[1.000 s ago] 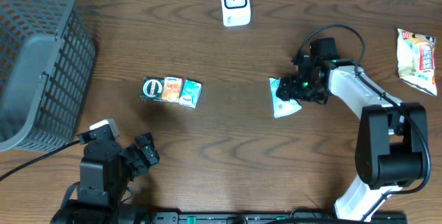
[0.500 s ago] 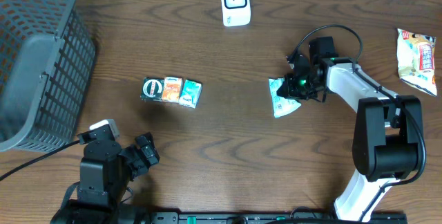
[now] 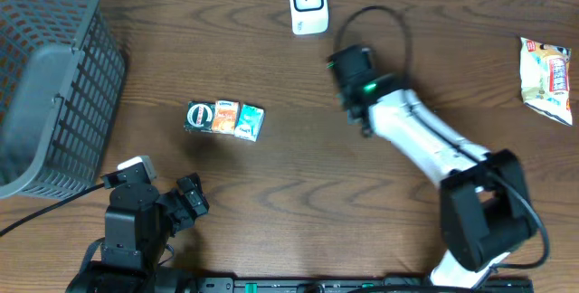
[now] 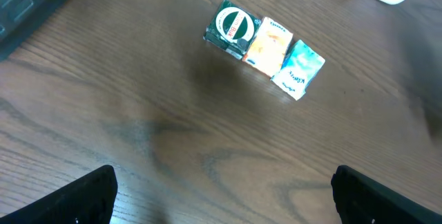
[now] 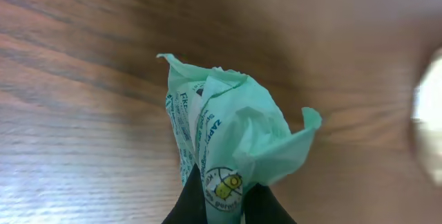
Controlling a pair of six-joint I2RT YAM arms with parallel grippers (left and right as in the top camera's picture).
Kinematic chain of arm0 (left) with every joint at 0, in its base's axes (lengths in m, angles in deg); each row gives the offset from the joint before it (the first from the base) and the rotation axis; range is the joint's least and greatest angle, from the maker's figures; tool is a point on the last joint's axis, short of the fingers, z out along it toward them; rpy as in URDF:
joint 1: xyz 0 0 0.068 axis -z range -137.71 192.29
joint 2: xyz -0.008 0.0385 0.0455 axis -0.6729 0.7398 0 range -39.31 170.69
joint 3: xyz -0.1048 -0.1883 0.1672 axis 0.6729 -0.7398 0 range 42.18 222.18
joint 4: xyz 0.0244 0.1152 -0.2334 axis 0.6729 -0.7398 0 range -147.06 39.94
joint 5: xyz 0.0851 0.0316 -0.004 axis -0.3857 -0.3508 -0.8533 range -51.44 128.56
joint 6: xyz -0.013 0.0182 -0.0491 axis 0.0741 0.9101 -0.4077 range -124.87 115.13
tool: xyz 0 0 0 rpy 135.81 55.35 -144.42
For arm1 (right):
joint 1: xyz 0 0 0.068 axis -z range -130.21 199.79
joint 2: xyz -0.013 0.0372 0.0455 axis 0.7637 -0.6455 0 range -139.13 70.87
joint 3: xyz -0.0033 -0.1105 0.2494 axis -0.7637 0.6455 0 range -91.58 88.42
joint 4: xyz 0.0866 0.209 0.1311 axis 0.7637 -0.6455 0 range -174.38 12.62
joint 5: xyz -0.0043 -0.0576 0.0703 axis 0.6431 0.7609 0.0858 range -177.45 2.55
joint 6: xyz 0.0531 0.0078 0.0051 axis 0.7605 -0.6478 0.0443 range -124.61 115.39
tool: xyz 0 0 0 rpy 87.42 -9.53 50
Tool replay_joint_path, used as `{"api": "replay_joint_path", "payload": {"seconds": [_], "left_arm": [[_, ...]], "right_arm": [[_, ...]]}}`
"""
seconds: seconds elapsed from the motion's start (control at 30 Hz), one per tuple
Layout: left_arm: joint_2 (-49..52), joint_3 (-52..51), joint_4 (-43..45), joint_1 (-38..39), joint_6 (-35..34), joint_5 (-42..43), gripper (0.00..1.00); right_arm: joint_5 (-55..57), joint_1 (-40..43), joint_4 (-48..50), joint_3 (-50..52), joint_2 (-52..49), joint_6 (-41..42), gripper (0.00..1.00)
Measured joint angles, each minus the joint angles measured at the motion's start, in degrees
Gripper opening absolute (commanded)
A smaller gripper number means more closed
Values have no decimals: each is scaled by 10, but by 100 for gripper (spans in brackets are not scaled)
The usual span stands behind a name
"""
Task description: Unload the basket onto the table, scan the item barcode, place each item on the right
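Closest to me, at the front edge of the wooden table (image 3: 298, 203), the left gripper (image 3: 192, 198) is held well up with its fingers spread wide and nothing between them. A little further in lies a strip of three small snack packs (image 3: 223, 118), dark green, orange and pale blue, side by side and flat on the wood. Further over to the right, the right arm stretches diagonally across the table, and its gripper (image 5: 224, 207) has the fingers pressed together on the bottom edge of a crumpled mint-green packet (image 5: 228, 134) (from above the wrist hides it altogether, so only the wrist camera shows it). The packet stands up from the pinch with wood grain behind it; I cannot tell whether it touches the table. Just beyond, at the far edge, stands the white scanner (image 3: 308, 4), slightly left of the wrist. A grey mesh basket (image 3: 54, 85) fills the far left corner, and a snack bag (image 3: 547, 78) lies well apart on the far right.
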Motion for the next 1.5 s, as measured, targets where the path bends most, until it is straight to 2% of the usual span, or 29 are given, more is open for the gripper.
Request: {"api": "replay_joint_path", "payload": {"seconds": [0.2,0.27,0.33,0.6,0.77,1.03,1.2,1.37,1.5], "left_arm": [[0,0,0,0,0,0,97],[0,0,0,0,0,0,97],[0,0,0,0,0,0,98],[0,0,0,0,0,0,98],[0,0,0,0,0,0,97],[0,0,0,0,0,0,98],[0,0,0,0,0,0,98],[0,0,0,0,0,0,98],[0,0,0,0,0,0,98]], "right_arm": [[116,-59,5,6,-64,14,4],[129,-75,-2,12,-94,25,28],[128,-91,-8,15,-104,34,33],[22,-178,-19,15,-104,44,31],[-22,-192,-91,-21,-104,78,34],[-85,-132,-159,-133,-70,102,61],[-132,-44,-160,-147,-46,80,63],[-277,35,-162,-144,-46,-12,50],[-344,69,-162,-122,-46,-51,51]]}}
